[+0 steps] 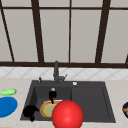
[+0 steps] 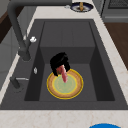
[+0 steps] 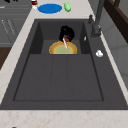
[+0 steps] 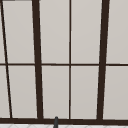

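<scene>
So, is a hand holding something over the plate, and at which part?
Yes. The hand over the plate is curled round the top end of a thin reddish tool; its lower end points down at the plate.

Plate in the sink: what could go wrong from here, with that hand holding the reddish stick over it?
1. The right hand grips the reddish stick tilted over the plate; pressing down could skid the plate across the sink basin.
2. The red ball hides the plate's right side in the front view, so contact may be misjudged.
3. The left hand hangs close by and could get bumped.
</scene>
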Available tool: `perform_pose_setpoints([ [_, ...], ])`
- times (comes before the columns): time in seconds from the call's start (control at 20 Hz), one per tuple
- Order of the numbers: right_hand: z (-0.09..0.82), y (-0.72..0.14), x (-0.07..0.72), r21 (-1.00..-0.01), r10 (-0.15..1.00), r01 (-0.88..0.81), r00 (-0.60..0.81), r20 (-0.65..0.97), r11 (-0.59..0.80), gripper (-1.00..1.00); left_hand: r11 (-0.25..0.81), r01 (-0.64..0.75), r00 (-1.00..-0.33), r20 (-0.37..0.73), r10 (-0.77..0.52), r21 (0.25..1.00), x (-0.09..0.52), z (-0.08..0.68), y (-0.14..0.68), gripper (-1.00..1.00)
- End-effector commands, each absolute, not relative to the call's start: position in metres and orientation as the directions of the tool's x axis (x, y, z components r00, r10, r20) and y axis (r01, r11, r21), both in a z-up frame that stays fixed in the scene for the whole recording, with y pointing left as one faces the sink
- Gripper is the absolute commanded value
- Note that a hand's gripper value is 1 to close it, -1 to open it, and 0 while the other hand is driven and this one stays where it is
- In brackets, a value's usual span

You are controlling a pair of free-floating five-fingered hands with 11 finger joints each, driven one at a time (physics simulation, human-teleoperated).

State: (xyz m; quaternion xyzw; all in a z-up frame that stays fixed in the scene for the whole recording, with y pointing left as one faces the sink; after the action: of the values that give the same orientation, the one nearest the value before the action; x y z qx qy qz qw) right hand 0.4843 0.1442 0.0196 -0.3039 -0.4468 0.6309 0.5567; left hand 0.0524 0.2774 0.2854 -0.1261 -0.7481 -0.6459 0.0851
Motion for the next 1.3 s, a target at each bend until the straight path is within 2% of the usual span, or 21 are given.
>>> perform_pose_setpoints([
  [0.0, 0.042, 0.142, 0.484, -0.889, 0.975, -0.458, -0.186, 0.120, 0.022, 1.00, 0.134, 0.299, -0.954, 0.290, 0.079, 0.945, 0.052, 0.285, 0.277, 0.00],
  [1.25, 0.128, 0.076, 0.473, -0.867, 0.983, -0.494, -0.120, 0.137, 0.060, 1.00, 0.134, 0.299, -0.954, 0.290, 0.079, 0.945, 0.052, 0.285, 0.277, 0.00],
])
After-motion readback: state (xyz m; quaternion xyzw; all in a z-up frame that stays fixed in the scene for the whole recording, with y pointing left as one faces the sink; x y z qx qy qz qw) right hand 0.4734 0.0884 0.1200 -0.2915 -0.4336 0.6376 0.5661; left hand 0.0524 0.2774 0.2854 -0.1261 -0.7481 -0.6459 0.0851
